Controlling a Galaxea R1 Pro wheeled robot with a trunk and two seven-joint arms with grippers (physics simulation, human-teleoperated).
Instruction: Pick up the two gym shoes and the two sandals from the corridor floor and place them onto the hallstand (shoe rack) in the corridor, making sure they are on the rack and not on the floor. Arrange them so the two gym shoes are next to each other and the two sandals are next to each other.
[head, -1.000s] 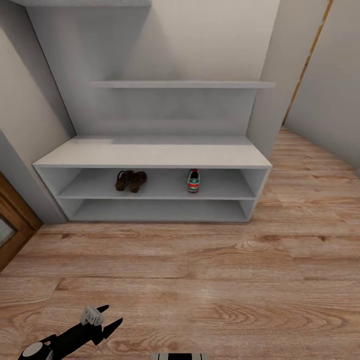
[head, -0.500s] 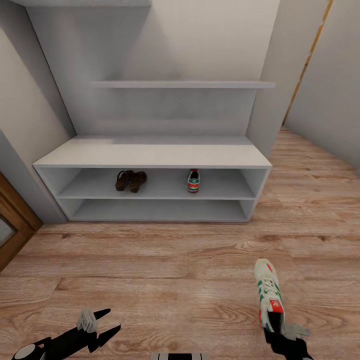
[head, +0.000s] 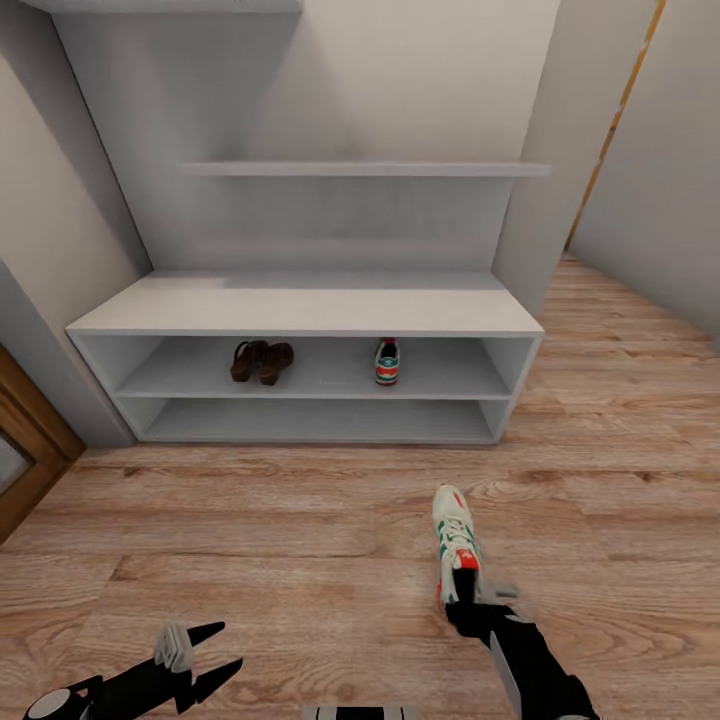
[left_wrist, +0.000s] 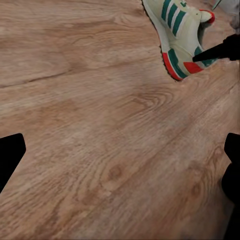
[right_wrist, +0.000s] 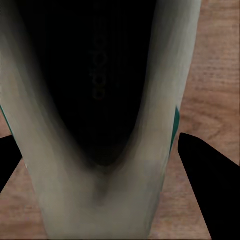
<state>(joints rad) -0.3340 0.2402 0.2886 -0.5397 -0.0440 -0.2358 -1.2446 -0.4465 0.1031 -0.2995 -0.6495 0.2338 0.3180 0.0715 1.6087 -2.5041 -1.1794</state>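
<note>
One gym shoe (head: 455, 535) is held by its heel in my right gripper (head: 468, 592), which is shut on it, toe pointing toward the hallstand (head: 300, 310). The shoe is over the corridor floor (head: 300, 520), a little right of centre. In the right wrist view the gym shoe's heel and dark opening (right_wrist: 100, 100) lie between the fingers (right_wrist: 207, 185). The left wrist view has the same gym shoe (left_wrist: 180, 35) ahead. A second gym shoe (head: 387, 362) stands on the rack's upper low shelf, right of the two sandals (head: 260, 360). My left gripper (head: 205, 655) hangs open and empty at the lower left.
A wall shelf (head: 365, 169) runs above the bench top. A wooden door frame (head: 30, 440) stands at the left, a grey wall corner (head: 545, 200) right of the rack. Bare floor stretches between me and the rack.
The right arm has carried the gym shoe forward and to the left, closer to the rack. The left gripper has barely shifted.
</note>
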